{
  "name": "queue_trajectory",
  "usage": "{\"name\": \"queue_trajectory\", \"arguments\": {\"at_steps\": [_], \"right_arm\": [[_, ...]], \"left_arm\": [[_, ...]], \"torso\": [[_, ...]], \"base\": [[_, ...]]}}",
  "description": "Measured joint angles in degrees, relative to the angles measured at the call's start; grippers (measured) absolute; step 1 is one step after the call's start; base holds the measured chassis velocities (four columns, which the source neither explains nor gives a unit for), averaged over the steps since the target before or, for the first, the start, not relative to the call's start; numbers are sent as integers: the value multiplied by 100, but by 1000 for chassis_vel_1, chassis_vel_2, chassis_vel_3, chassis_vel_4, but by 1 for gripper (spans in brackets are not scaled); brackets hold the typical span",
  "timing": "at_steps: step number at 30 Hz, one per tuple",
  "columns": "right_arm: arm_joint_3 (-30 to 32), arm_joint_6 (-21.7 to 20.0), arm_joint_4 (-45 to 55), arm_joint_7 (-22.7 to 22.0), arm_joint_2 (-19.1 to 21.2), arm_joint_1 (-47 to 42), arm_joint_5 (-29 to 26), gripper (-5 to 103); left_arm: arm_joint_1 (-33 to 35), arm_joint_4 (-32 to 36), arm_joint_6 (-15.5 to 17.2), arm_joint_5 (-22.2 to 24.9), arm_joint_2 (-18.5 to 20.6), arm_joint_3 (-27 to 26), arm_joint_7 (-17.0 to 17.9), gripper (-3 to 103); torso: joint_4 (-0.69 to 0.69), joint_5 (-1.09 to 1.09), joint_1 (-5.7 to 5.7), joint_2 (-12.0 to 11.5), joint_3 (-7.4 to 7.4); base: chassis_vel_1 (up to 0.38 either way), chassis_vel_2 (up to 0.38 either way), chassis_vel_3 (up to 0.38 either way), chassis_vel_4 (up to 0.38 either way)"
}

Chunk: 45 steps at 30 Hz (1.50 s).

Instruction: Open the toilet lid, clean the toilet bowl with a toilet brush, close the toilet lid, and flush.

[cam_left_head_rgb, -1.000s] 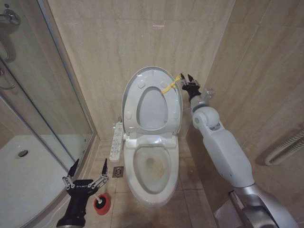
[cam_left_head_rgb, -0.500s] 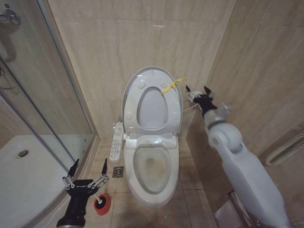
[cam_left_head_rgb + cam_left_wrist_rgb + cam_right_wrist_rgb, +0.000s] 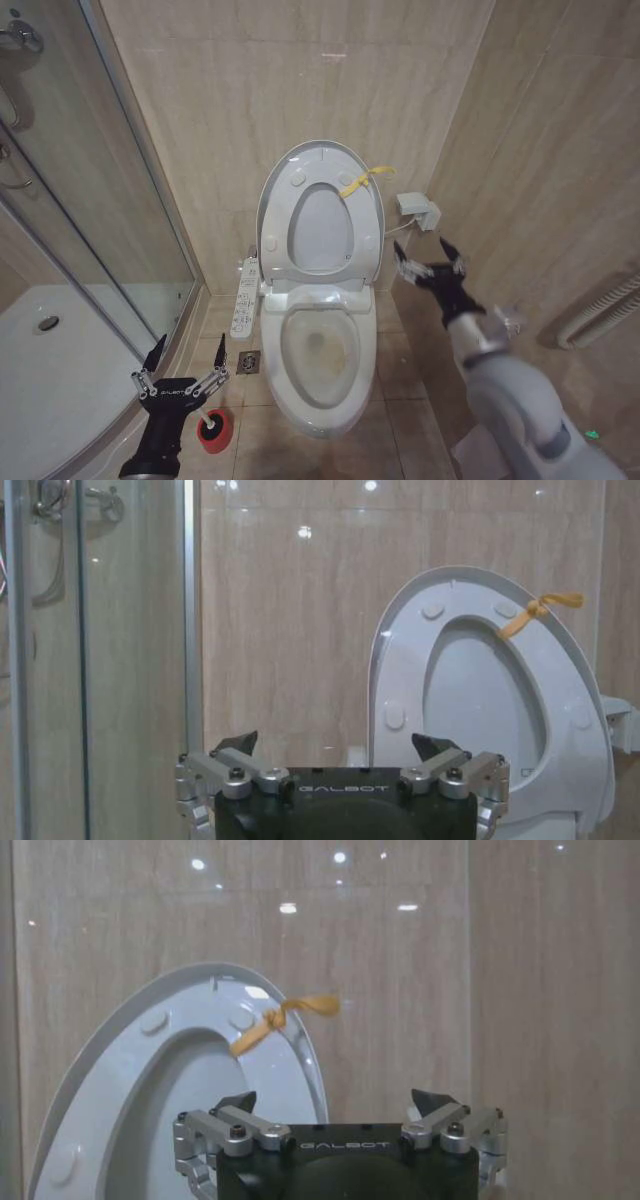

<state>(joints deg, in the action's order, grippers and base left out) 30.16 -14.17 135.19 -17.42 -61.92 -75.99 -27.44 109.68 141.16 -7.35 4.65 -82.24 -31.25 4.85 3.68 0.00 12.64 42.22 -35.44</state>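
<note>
The toilet lid [image 3: 300, 180] stands raised against the back wall together with the ring seat, its yellow tag [image 3: 362, 182] hanging free. Below it the toilet bowl [image 3: 322, 350] lies uncovered, with yellowish stains inside. My right gripper [image 3: 430, 262] is open and holds nothing; it hangs to the right of the toilet, apart from the lid [image 3: 180, 1087] and below the tag [image 3: 285, 1016]. My left gripper [image 3: 185, 370] is open near the floor on the left, just above the red holder [image 3: 214, 428] of the toilet brush. The brush's handle is hidden. The left wrist view faces the lid [image 3: 480, 705].
A glass shower door [image 3: 100, 220] and white shower tray [image 3: 50, 370] close off the left. A white button panel [image 3: 243, 297] sits beside the seat and a floor drain [image 3: 248, 361] lies below it. A small white box [image 3: 415, 208] and a corrugated hose [image 3: 600, 315] are on the right wall.
My right gripper has left the yellow tag and drawn back down and to the right, fingers open. The lid stays raised. The left arm has not moved.
</note>
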Motion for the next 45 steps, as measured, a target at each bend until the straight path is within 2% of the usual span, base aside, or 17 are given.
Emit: {"name": "queue_trajectory", "arguments": {"at_steps": [8, 12, 15, 17, 19, 24, 29, 36, 39, 45], "right_arm": [[217, 11, 335, 48, -394, -776, 580, 100], [382, 155, 396, 220, -778, -1432, 1032, 100], [387, 171, 447, 300, -848, -1597, 1132, 100], [396, 154, 495, 378, -944, -1706, 1269, 100], [403, 177, 504, 424, -1037, -1827, 1396, 100], [247, 647, 577, 827, -1548, -2487, 1929, 100], [161, 908, 596, 1115, -1752, -2546, 1946, 100], [-26, 947, 665, 1248, -2083, -2555, 1857, 100], [-26, 946, 738, 1231, -2152, -2592, 1951, 100], [88, 1136, 772, 1096, -2632, -2574, 2545, 100]], "left_arm": [[0, 0, 0, 0, 0, 0, 0, 100], [0, 0, 0, 0, 0, 0, 0, 100], [0, 0, 0, 0, 0, 0, 0, 100], [0, 0, 0, 0, 0, 0, 0, 100], [0, 0, 0, 0, 0, 0, 0, 100], [0, 0, 0, 0, 0, 0, 0, 100], [0, 0, 0, 0, 0, 0, 0, 100], [0, 0, 0, 0, 0, 0, 0, 100], [0, 0, 0, 0, 0, 0, 0, 100], [0, 0, 0, 0, 0, 0, 0, 100]], "torso": [[-3, -2, 1, 0, 0], [-1, 0, 1, 0, 0], [0, -1, 0, 0, 0], [-6, -1, 1, 0, 0], [-4, 0, 1, 0, 0], [0, -1, 1, 0, 0], [-2, -2, 0, 0, 0], [-2, -1, 1, 0, 0], [-2, -1, 1, 0, -1], [-2, -1, 1, 0, -1]], "base": [[0, 0, 0, 0], [0, 0, 0, 0], [0, 0, 0, 0], [0, 0, 0, 0], [0, 0, 0, 0], [0, 0, 0, 0], [0, 0, 0, 0], [0, 0, 0, 0], [0, 0, 0, 0], [0, 0, 0, 0]]}}
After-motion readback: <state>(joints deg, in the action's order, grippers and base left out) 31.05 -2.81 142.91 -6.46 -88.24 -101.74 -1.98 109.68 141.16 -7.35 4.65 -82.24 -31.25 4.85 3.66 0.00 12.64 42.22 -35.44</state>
